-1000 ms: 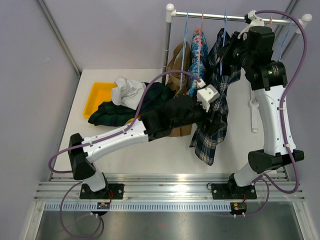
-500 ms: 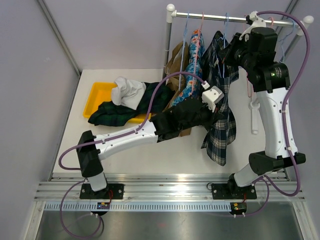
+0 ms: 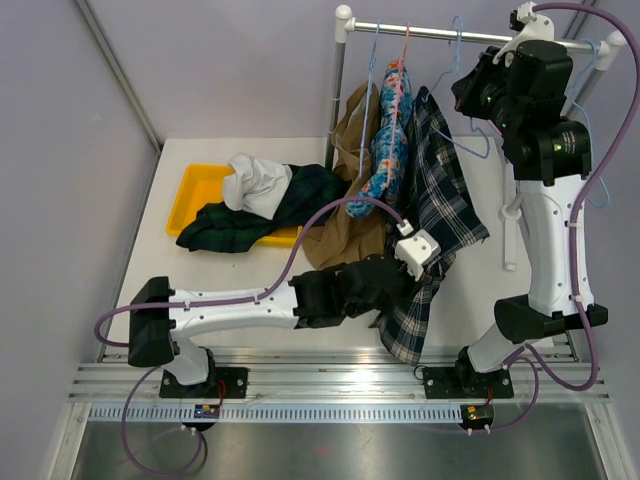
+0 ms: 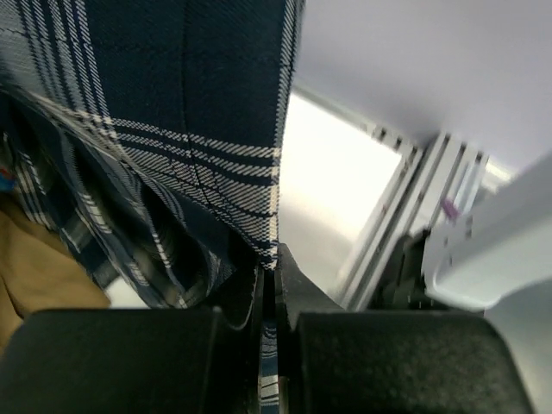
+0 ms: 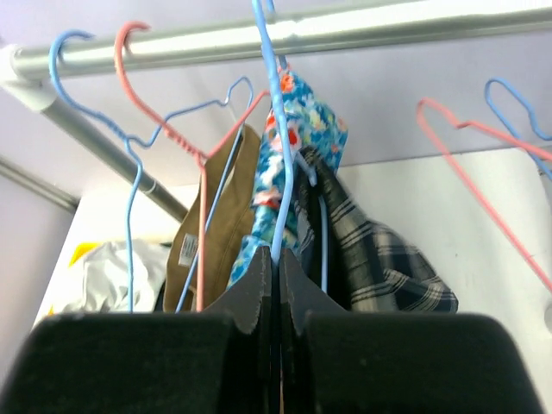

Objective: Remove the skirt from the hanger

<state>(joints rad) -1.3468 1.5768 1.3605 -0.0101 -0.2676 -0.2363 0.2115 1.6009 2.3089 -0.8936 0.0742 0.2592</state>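
Since a second ago the left gripper [image 3: 422, 272] has drawn back toward 6 o'clock and its jaws have gone from spread to pressed together. The hem of the plaid garment [image 3: 440, 190] has come with it and the cloth is fanned out. The right gripper [image 3: 463, 95] has lifted toward 1 o'clock. Top view, left to right: at 10 o'clock a yellow bin [image 3: 190, 195] holds a green tartan garment [image 3: 225, 228] and a white cloth [image 3: 255, 180]. Just past 12 o'clock the tan garment [image 3: 340, 235] hangs from the left end of the rail [image 3: 430, 32] on its light-blue hanger [image 3: 373, 60], its lower folds spreading down to the left arm. At its 3 o'clock side, touching it, hangs the blue floral garment [image 3: 388, 140], and then comes the plaid garment. Left wrist view: the left gripper [image 4: 274, 259] pinches the plaid edge [image 4: 198, 103] between its fingers, with the tan garment showing at 8 o'clock. Right wrist view: the right gripper [image 5: 276, 254] is pinched on the wire of a second blue hanger [image 5: 269, 103], which runs up toward the rail [image 5: 388, 26]. At 9 o'clock of that wire are the tan garment, its hanger [image 5: 128, 216] and a pink hanger [image 5: 200, 172]. The floral garment [image 5: 289, 112] lies against the wire, the plaid garment [image 5: 379, 259] is at 4 o'clock, and another pink hanger [image 5: 483, 134] is at 3 o'clock.
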